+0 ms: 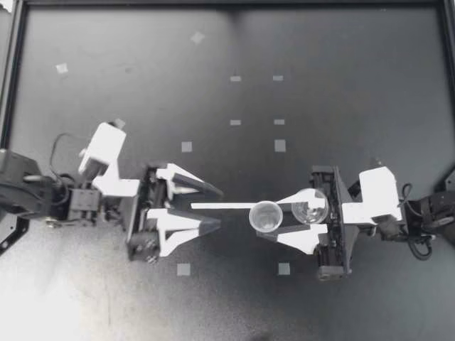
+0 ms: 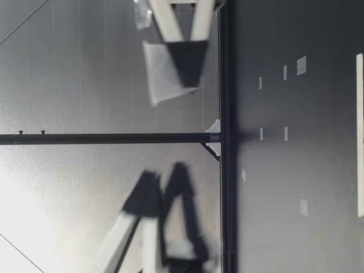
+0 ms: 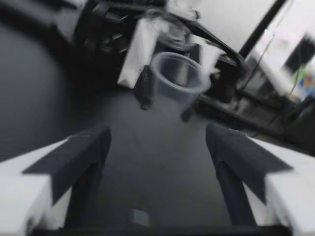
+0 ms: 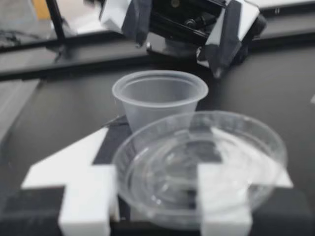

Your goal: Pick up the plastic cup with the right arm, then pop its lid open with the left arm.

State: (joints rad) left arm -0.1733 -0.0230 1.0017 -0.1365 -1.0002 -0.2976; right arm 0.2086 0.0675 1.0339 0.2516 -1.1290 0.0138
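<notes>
Top view: my right gripper [image 1: 261, 220], its arm lying at 3 o'clock, is clenched on a small clear cup [image 1: 266, 216]. One finger presses the cup's 12 o'clock side and the other its 6 o'clock side. At 3 o'clock from the cup, just beside its rim, a clear round lid [image 1: 310, 206] lies across the same fingers, closer to the wrist. I cannot tell whether the fingers pinch the lid or it merely rests on them. The right wrist view shows the same order. The cup [image 4: 158, 101] stands upright, mouth up, at the fingertips, and the lid [image 4: 202, 167] lies flat over the fingers behind it. In the low view the right gripper [image 2: 186, 68] hangs well above the table. My left gripper [image 1: 219, 209] faces the cup from 9 o'clock with its jaws released, spread wide and holding nothing; it is near the cup but apart from it. In the left wrist view the cup [image 3: 178, 78] is straight ahead of those spread fingers, beyond their tips and off the table. A thin white strip [image 1: 220, 206] runs from the cup's 9 o'clock side into the gap between the left fingers; I cannot tell what it rests on. Around the grippers, small pale tape squares [image 1: 183, 269] dot the dark table [image 1: 341, 85]. The nearest sit at 6 o'clock of each gripper, with more at 12 o'clock.
</notes>
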